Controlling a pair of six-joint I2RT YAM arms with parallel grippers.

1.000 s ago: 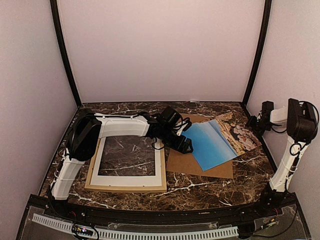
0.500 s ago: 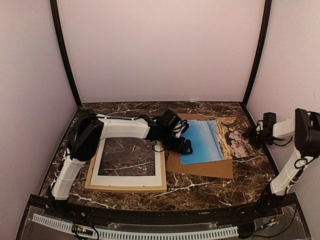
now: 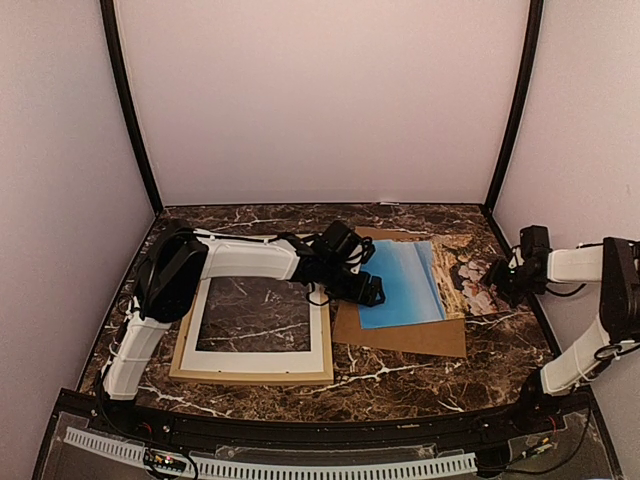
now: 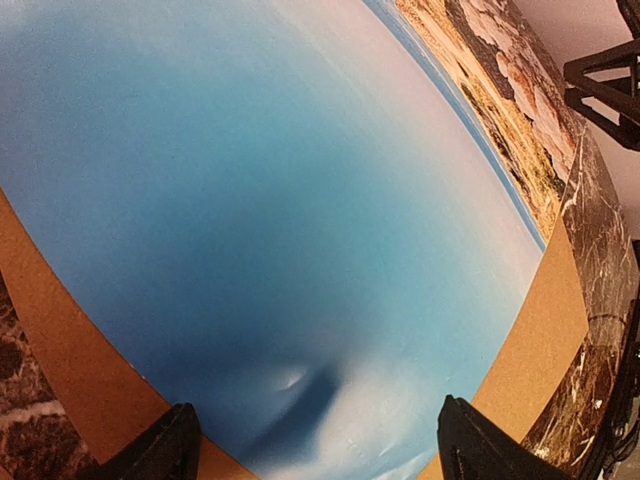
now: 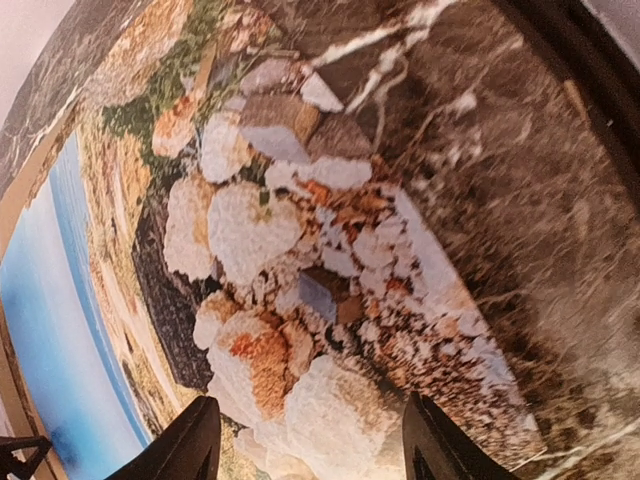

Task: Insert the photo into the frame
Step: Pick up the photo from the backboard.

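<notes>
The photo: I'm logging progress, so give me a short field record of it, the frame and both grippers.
photo: lying flat, mostly on the backing board, outside the frame
frame: left of the photo, white mat within its border
left gripper: open, over the photo's blue end
right gripper: open, at the photo's rocky end
task: not done

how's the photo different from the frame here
The photo is a solid colour print of blue sky and rocks; the frame is a pale wood rim with an open middle showing the table. The frame looks bigger than the photo. The photo lies partly on brown cardboard at the right; the frame sits at the left, with a white border inside it. Both are rectangular and lie flat.
</notes>
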